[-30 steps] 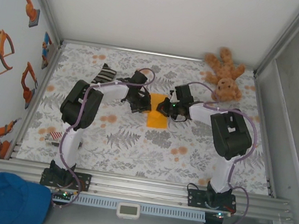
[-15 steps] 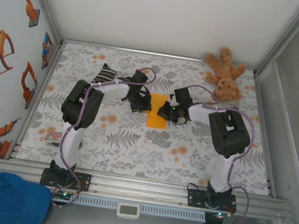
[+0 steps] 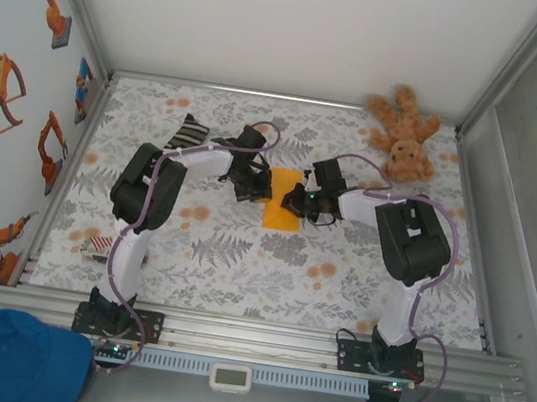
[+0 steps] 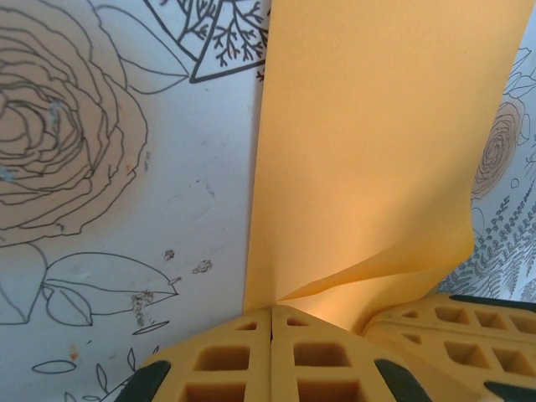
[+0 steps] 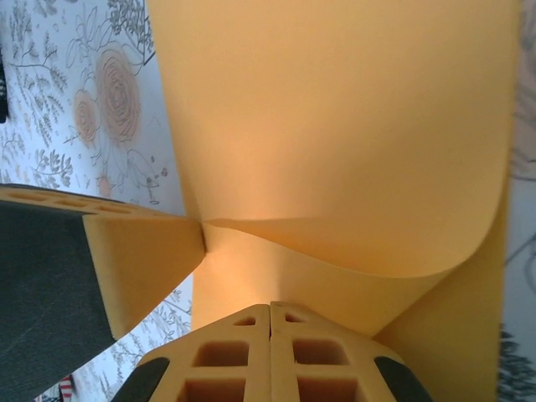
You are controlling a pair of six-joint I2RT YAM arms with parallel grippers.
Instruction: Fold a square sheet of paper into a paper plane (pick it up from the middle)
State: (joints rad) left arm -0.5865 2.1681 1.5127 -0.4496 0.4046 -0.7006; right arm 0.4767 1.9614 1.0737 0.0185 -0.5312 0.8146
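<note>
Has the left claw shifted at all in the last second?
No. The left claw sits at the same spot on the left edge of the orange paper, just as far from the striped sock as a second ago.

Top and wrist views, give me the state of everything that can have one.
square sheet of paper, folded over loosely, top layer curled up.
left hand, shut on the paper's edge.
right hand, shut on the middle of the paper.
brown teddy bear, lying sprawled in the far right corner.
</note>
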